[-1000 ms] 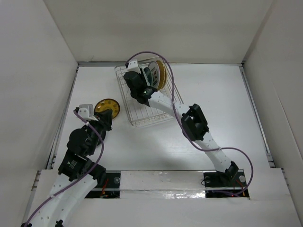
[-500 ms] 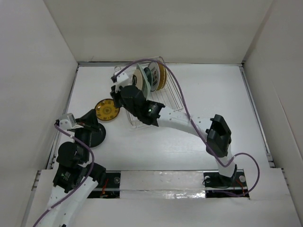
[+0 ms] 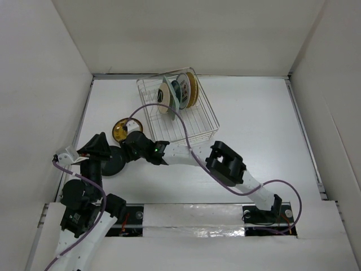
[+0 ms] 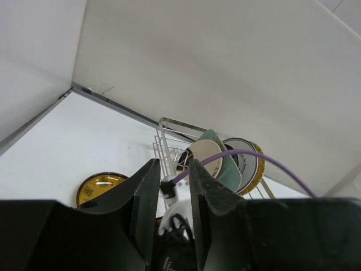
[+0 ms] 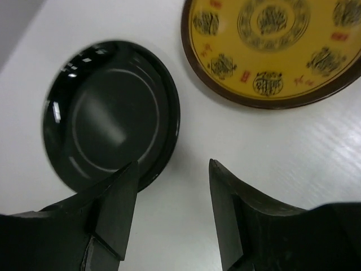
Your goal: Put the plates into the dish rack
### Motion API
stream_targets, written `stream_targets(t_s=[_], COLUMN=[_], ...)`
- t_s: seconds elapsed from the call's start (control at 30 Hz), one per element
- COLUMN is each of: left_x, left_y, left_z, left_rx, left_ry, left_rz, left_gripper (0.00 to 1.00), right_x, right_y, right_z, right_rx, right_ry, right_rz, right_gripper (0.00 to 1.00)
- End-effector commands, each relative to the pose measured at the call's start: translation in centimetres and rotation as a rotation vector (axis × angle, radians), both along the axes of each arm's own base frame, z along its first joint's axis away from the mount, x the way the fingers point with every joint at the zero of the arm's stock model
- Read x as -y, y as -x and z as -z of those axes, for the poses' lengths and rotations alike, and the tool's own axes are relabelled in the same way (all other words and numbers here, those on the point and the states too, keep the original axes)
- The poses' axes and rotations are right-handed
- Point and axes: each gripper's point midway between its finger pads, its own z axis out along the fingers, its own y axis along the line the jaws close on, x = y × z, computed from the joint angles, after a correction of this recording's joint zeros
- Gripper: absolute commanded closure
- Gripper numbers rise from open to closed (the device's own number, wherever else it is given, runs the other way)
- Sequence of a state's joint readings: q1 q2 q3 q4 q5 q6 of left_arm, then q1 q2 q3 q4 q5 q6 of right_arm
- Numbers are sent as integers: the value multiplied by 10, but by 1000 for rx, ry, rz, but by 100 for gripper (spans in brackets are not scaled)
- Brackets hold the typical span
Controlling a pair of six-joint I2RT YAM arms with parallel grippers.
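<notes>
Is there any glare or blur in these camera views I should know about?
Right wrist view: white glints on the left rim of the glossy black plate, the yellow plate slightly soft, the right gripper dark and blurred up close. Left wrist view: the left gripper is a near-black mass, the dish rack beyond fairly clear. Top view: even light, soft shadows.

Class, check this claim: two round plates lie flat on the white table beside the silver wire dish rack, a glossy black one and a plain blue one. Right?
Not quite. The second plate is yellow with a dark brown rim, not plain blue; the right wrist view shows it. The rest stands: glossy black plate, white table, silver wire dish rack.
</notes>
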State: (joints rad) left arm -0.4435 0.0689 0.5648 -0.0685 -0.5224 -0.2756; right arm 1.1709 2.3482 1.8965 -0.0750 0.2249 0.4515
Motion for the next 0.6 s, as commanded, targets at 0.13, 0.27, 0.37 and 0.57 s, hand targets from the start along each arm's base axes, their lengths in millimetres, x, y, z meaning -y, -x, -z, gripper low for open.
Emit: stream_targets(t_s=[0.13,0.27,0.37,0.57], left_x=[-1,3,3,4], left_y=[2,1,2,6], left_z=[-7,-8,-8,-12], left_rx=[35,33,36,55], left_ry=[14,6,6,13], left_rz=[1,16,20,39], left_gripper=[75,75,74,73], right_x=[-25,-32,-38,-43], right_y=[2,9,16,27], right_z=[16,36,45,53], right_rx=[-98,-153,-189,-232], right_ry=[-53,-61,-91,-152], right_rz=[24,6,-21,-56], right_gripper=[41,42,47,61])
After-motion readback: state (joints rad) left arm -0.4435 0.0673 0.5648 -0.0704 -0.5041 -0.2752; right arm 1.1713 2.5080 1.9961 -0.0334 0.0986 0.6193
